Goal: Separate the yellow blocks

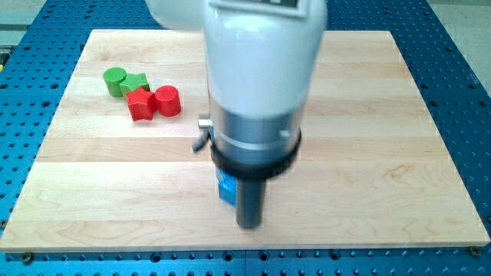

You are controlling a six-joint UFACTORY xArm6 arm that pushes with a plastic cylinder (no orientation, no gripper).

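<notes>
In the camera view, my arm's pale housing and dark collar fill the middle of the picture, and the rod runs down from them to my tip [249, 225], which sits on the wooden tabletop [368, 153] near the view's bottom edge. There is no pincer on this arm, so nothing can be said of one standing apart, together or clamped; the rod only pushes. No yellow block shows anywhere: either they lie hidden behind the arm's bulk or they are out of sight, and I cannot tell which. What does show beside the rod is a blue block [226, 188], its shape mostly covered, touching or just beside the rod on the view's left. Well apart, toward the view's top left, a green cylinder [114, 78], a green block [136, 83], a red block [140, 105] and a red cylinder [167, 100] sit bunched together. To do this step well, I judge the tip should first clear the blue block without dragging it, then come in between the two yellow blocks once they are found, and push one away along a line that misses the red and green cluster.
</notes>
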